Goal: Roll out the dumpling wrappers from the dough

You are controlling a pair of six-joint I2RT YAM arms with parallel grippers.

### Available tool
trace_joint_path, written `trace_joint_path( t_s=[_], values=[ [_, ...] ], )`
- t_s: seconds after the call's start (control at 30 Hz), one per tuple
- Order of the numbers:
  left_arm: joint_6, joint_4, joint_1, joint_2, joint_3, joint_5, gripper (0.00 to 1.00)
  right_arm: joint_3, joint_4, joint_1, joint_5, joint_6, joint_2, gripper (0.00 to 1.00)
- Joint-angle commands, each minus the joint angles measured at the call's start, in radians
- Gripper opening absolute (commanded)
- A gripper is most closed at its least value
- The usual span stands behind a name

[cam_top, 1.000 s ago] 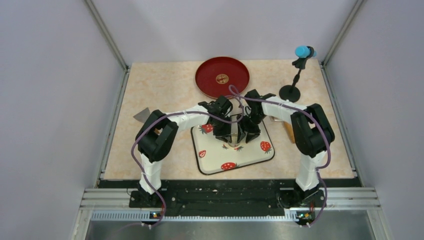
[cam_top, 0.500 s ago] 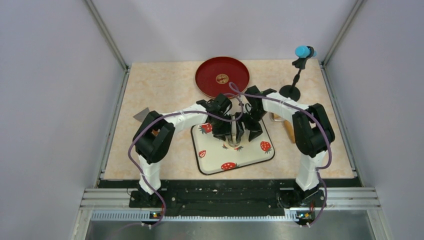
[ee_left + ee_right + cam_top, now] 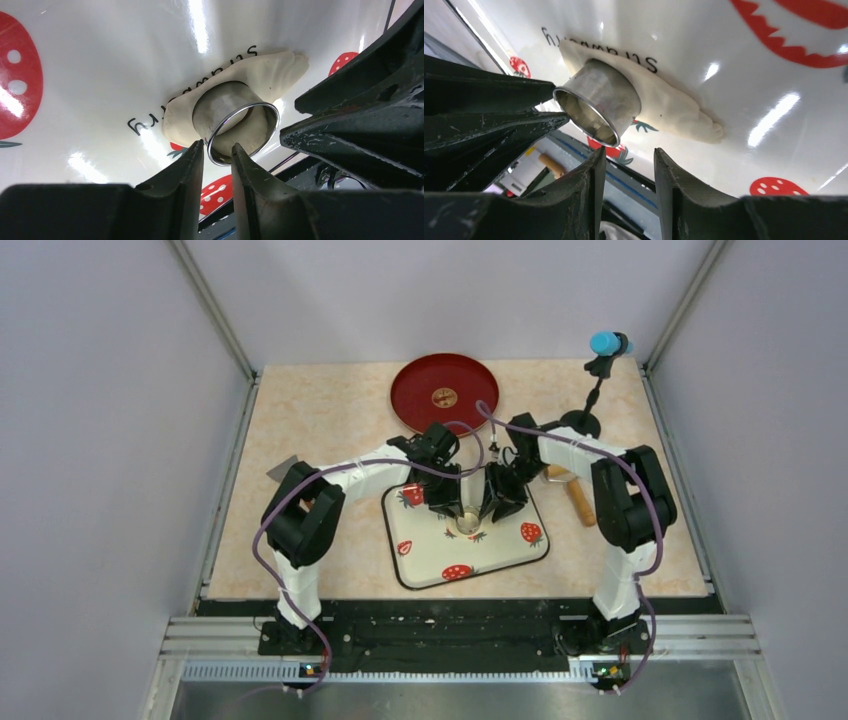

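A flat oval sheet of pale dough (image 3: 270, 70) lies on the white strawberry tray (image 3: 500, 555). A small metal ring (image 3: 225, 102) stands upright on the dough, with dough showing inside it. The ring (image 3: 467, 524) shows at the tray's middle in the top view. My left gripper (image 3: 217, 147) is narrowly open just behind the ring's near rim and does not clamp it. My right gripper (image 3: 629, 150) is open and empty, close beside the ring (image 3: 606, 85) and above the dough (image 3: 674, 107). Both grippers (image 3: 450, 506) (image 3: 497, 506) hang over the tray's far half. No separate cut wrapper shows.
A red round plate (image 3: 444, 393) lies at the far middle. A tan wooden roller (image 3: 578, 500) lies right of the tray. A black stand with a blue top (image 3: 605, 343) is at the far right. A grey scraper (image 3: 285, 468) lies at the left.
Both grippers have risen a little. The ring, earlier covered by them, now stands uncovered on the dough.
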Motion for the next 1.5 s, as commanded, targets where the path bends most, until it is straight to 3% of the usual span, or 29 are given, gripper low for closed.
trace_joint_path(
  t_s=[0.0,0.5,0.7,1.47],
  values=[
    [0.002,0.026,0.005,-0.025,0.001,0.021,0.31,-0.025,0.058,0.002,-0.092,0.007,-0.023,0.37],
    [0.007,0.039,0.004,0.008,-0.049,0.014,0.12,-0.076,0.116,0.003,-0.129,-0.004,0.04,0.11],
    [0.001,0.06,0.004,0.024,-0.09,0.014,0.0,-0.111,0.118,0.002,-0.087,-0.017,0.077,0.0],
    [-0.023,0.113,0.005,0.067,-0.207,0.014,0.0,-0.202,0.13,0.002,0.072,-0.019,0.134,0.0]
  ],
)
